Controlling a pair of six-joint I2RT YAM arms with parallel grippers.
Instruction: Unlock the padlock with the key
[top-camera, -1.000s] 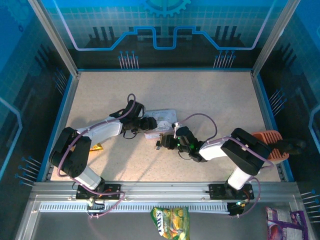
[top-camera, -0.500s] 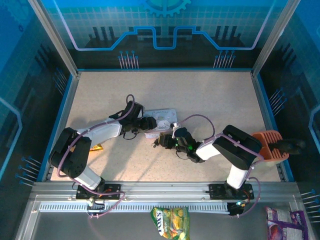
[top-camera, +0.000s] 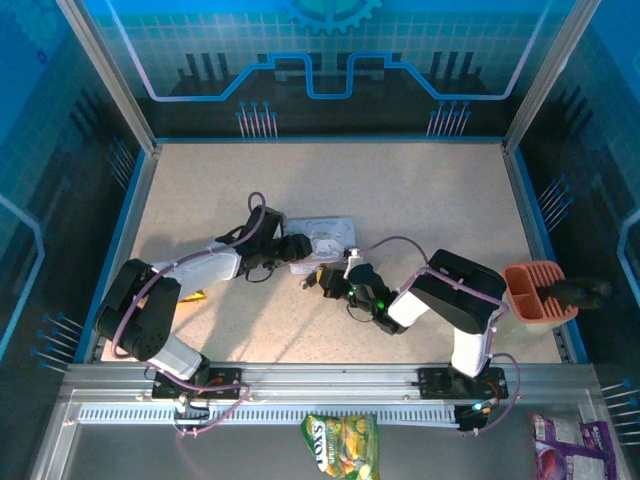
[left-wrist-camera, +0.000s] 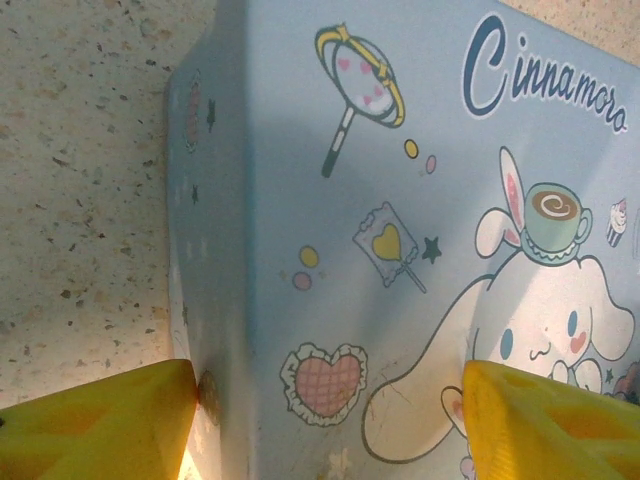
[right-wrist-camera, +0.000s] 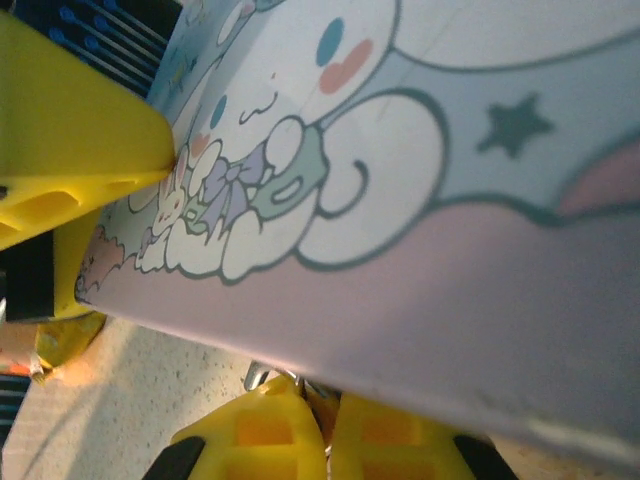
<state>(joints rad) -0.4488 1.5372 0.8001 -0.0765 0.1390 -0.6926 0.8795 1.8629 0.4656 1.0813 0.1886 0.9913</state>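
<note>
The pale blue cartoon-printed tin (top-camera: 325, 232) lies mid-table. My left gripper (top-camera: 298, 247) is open at its left end. One yellow finger (left-wrist-camera: 100, 425) stands against the tin's side wall (left-wrist-camera: 215, 300), the other finger (left-wrist-camera: 555, 420) over the lid. My right gripper (top-camera: 322, 281) sits low at the tin's near edge (right-wrist-camera: 420, 300), shut with its fingertips (right-wrist-camera: 270, 420) pressed together. A thin silvery piece (right-wrist-camera: 258, 372), apparently the key, pokes out from my right gripper (right-wrist-camera: 325, 395) under the tin's rim. The padlock's dark body is hidden.
An orange slotted holder (top-camera: 528, 292) with a dark object in it stands at the right wall. A small yellow item (top-camera: 193, 294) lies beside the left arm. A green snack bag (top-camera: 340, 442) and a purple packet (top-camera: 565, 440) rest on the front ledge.
My right gripper has stayed at the tin's near edge, its arm folding closer. The left gripper and the tin have barely moved.
</note>
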